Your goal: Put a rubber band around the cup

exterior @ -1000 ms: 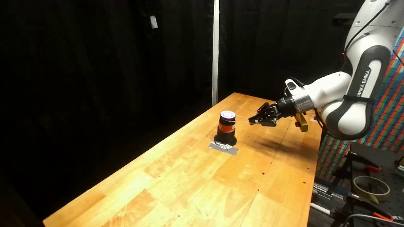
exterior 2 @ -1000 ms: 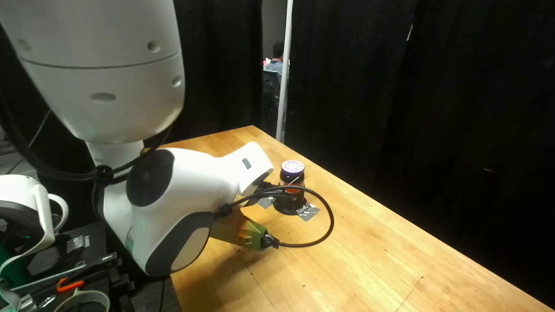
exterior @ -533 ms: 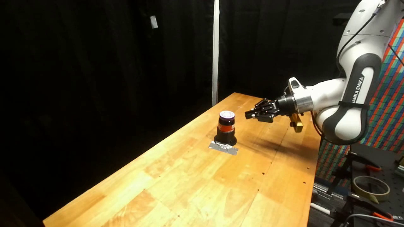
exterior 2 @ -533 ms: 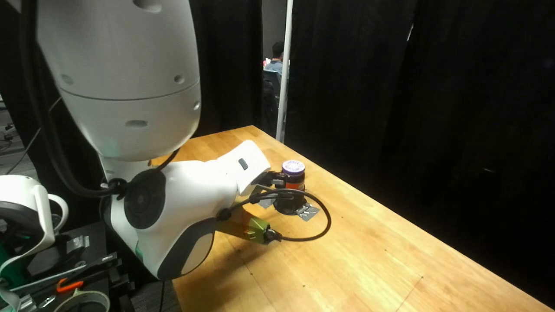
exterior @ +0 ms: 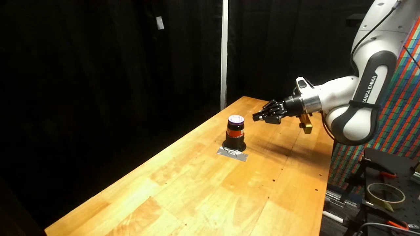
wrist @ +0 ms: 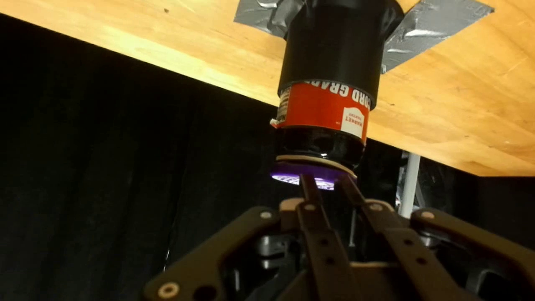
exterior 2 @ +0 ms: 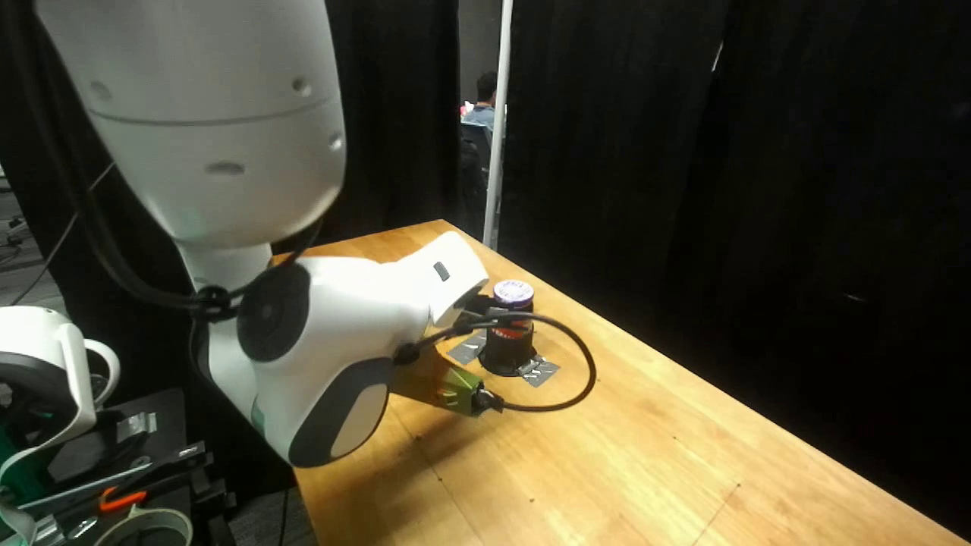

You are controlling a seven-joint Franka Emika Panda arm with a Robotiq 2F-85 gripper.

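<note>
The cup (exterior: 235, 133) is a short dark cylinder with an orange-red label and a purple-and-white lid, upright in a black holder. It shows upside down in the wrist view (wrist: 324, 106), and partly behind a cable in an exterior view (exterior 2: 513, 293). A tan rubber band (wrist: 309, 158) lies around the cup right under the lid; its far side is hidden. My gripper (wrist: 328, 180) is open a little, with a gap between its fingers and nothing in it. In an exterior view the gripper (exterior: 256, 117) is right of the cup, about lid height and apart from it.
Grey tape (exterior: 232, 153) fixes the holder to the wooden table (exterior: 197, 190). A black cable loop (exterior 2: 584, 379) hangs from the wrist near the cup. Black curtains and a white pole (exterior: 224, 55) stand behind. A side cart holds a tape roll (exterior: 370, 196).
One second ago the band was stretched from my gripper to the cup; now it is let go and sits around the cup. The gripper has moved slightly up and toward the cup's side.
</note>
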